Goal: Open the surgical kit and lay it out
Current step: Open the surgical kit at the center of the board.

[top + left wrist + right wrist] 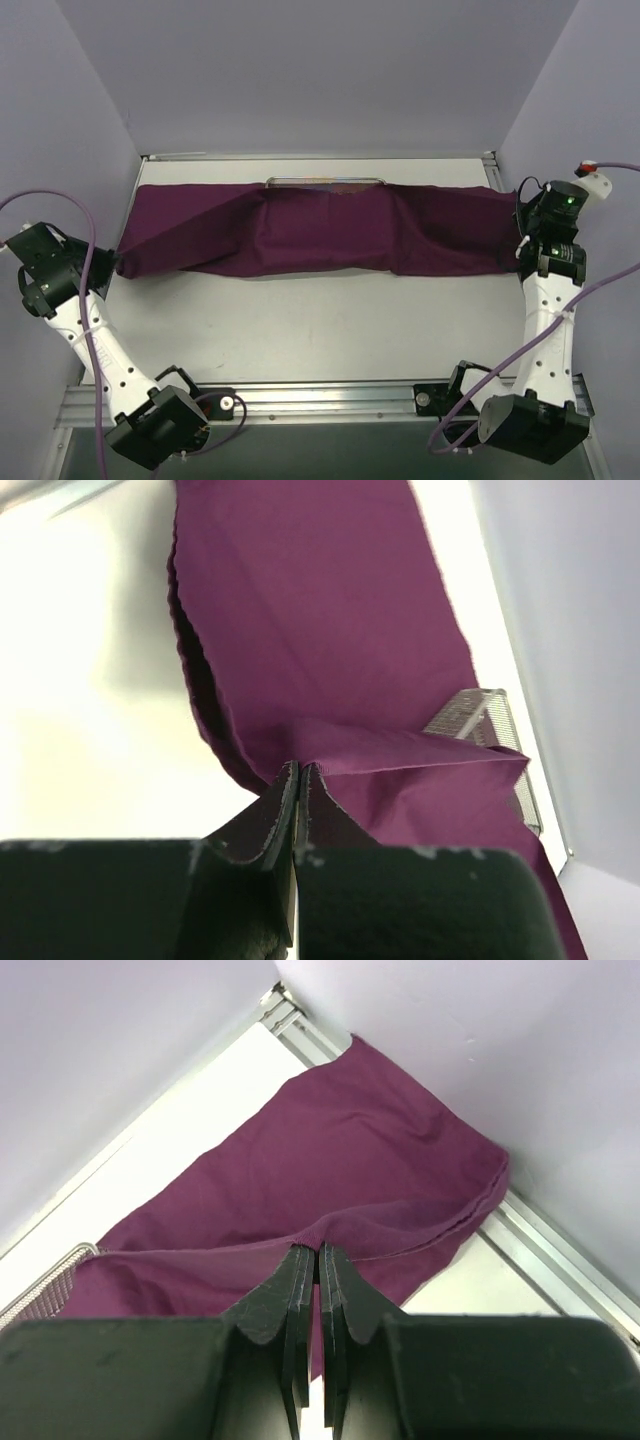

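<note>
Along the far edge of the white table [320, 330], the dark purple cloth wrap [320, 232] lies pulled out as one long band, reaching from the left edge to the right edge. The middle of the band humps over the rectangular silver wire-mesh tray [327, 181]. From above only the tray's far rim shows, just beyond the cloth, and the tray's contents are hidden under it.

Left wrist view: one mesh corner of the tray pokes out beside a cloth fold.

Left end effector [298, 770]: fingers pressed together, a fold of the cloth's left end pinched between the tips, at the left edge of the table.

Right end effector [315, 1252]: fingers closed to a thin slit, the hem of the cloth's right end pinched at the tips, near the far right corner.
</note>
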